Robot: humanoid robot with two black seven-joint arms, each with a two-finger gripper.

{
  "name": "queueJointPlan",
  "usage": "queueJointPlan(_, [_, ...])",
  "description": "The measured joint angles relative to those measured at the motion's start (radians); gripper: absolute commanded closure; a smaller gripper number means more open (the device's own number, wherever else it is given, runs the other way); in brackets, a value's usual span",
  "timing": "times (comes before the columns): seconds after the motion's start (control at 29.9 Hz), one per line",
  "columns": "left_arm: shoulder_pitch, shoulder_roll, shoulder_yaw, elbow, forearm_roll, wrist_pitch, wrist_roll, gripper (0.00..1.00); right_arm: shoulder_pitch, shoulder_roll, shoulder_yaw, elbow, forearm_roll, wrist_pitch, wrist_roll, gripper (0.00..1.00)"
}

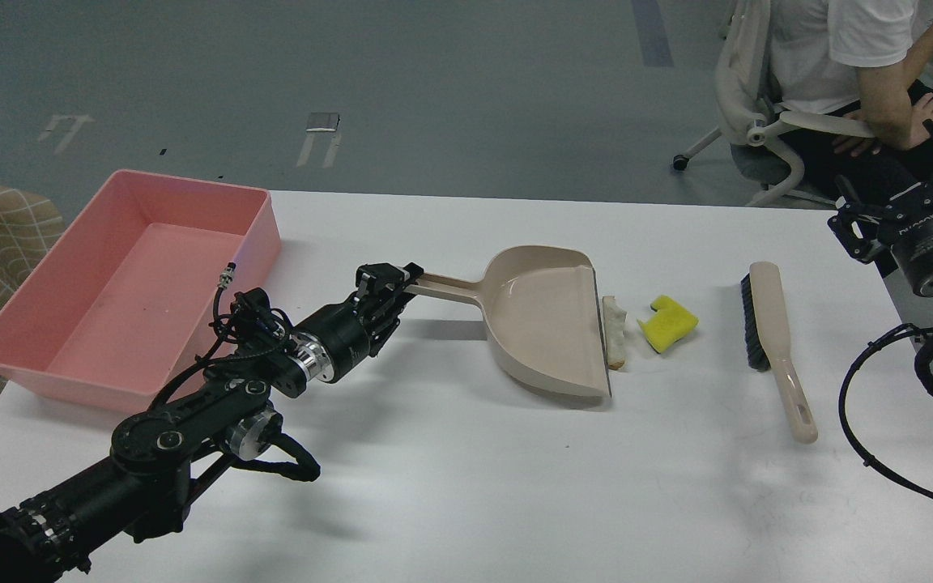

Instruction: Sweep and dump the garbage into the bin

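Smooth beige scoop-shaped dustpan (547, 320) in left tool (398, 282)

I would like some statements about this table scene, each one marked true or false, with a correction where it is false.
1. The left tool is at the dustpan handle. True.
2. The pink bin holds the garbage. False: it looks empty.
3. The bread slice lies against the dustpan's edge. True.
4. The right tool holds the brush. False: the brush lies alone on the table.
5. The yellow sponge piece is inside the dustpan. False: it lies on the table beside the bread.
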Motion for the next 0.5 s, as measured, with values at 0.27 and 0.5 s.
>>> queueJointPlan(0.27, [-0.001, 0.0, 0.002, 0.0, 0.001, 0.002, -0.032, 0.94, -0.002, -0.036, -0.015, 0.019, -0.014, 0.0, -0.001, 0.01])
queueJointPlan(0.5, [-0.012, 0.008, 0.002, -0.007, 0.03, 0.002, -0.043, 0.96, -0.034, -0.167, -0.049, 0.113, -0.242, 0.0, 0.0, 0.01])
